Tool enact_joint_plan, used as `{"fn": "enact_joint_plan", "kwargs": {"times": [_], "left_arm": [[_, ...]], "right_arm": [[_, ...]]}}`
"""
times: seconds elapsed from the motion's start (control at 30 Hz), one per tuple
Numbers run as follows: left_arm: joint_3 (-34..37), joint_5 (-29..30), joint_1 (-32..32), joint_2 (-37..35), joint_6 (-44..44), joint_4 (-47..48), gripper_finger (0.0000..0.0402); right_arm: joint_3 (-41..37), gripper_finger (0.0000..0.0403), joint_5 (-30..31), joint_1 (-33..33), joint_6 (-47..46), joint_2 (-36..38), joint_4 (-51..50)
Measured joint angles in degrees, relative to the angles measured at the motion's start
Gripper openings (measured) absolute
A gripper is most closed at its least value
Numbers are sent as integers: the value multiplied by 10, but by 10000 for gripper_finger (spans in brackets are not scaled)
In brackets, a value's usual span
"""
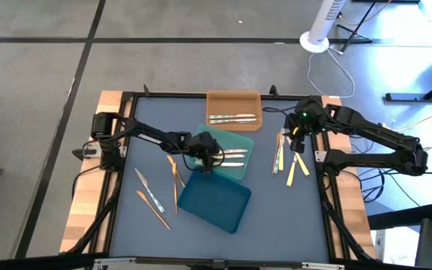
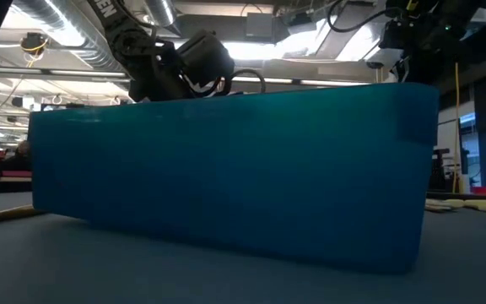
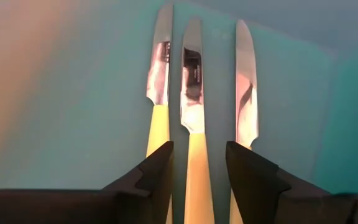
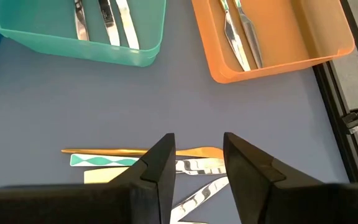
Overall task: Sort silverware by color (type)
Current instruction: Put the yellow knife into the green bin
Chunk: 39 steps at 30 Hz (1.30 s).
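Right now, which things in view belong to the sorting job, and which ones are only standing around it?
Belong to the job:
- three yellow-handled knives in the teal tray
- utensils in the orange tray
- loose utensils on the table's left
- loose utensils on its right
- dark blue tray
- left gripper, open
- right gripper

Just around:
- white fan base
- cables on the floor

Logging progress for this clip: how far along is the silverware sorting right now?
Partly done. Three yellow-handled knives lie in the teal tray, and a few silver pieces sit in the orange tray. The left pincer is open over the middle knife, holding nothing. The right pincer hovers open above the loose utensils on the right. More pieces lie left of the empty dark blue tray.
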<state>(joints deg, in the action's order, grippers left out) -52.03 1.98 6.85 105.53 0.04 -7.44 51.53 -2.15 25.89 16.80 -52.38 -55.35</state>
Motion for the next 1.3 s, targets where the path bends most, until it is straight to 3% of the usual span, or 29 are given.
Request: {"fn": "enact_joint_plan", "kwargs": {"times": [0.47,0.93,1.3], "left_arm": [[-4,0,0,-5,-29,0,149],[-86,0,0,-6,-29,18,148],[-124,1,0,-7,-29,49,147]], "right_arm": [[0,124,0,0,0,0,0],[0,124,0,0,-3,0,0],[0,124,0,0,-142,0,-51]]}}
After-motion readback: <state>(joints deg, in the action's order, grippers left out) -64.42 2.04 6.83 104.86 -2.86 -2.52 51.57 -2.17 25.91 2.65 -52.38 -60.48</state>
